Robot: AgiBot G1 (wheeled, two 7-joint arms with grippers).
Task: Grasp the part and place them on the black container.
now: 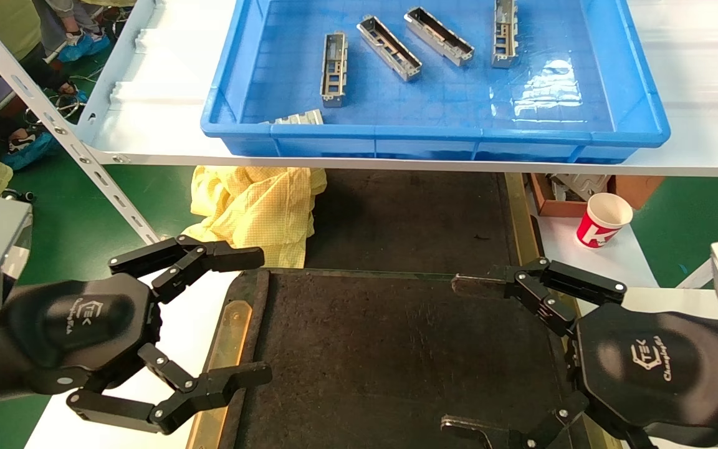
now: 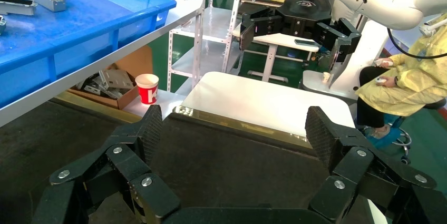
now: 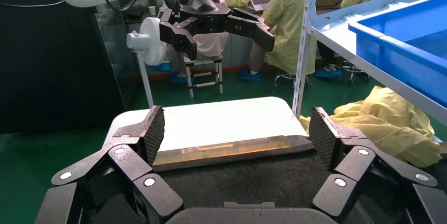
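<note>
Since the parts (image 1: pixel 334 73) are lying loose in the blue bin (image 1: pixel 639 106) on the upper surface (image 1: pixel 166 125), none is yet on the black tray (image 1: pixel 396 355) below, which is sitting bare between the two grippers. Each part looks like a slim, stiff metal channel with cut-out windows, so it is probably light and rigid, not fragile, though its smooth sides may be slipping against the wet-looking bin floor. Taking hold across the narrow width near mid-length seems safest, with fingers closing on the long side walls, not on the windows.

Both arms are hovering low at the near edge: the left gripper (image 1: pixel 262 315) over the tray's near left corner, the right gripper (image 1: pixel 452 355) over its near right corner, each with fingers spread wide and holding nothing.

Four parts are showing clearly along the bin's far half; the rightmost (image 1: pixel 505 31) is cut off by the frame's top. A fifth (image 1: pixel 300 117) is peeking over the bin's near wall, mostly hidden. Whether more are lying behind that wall cannot be told. The tray's near edge is also cut off.
</note>
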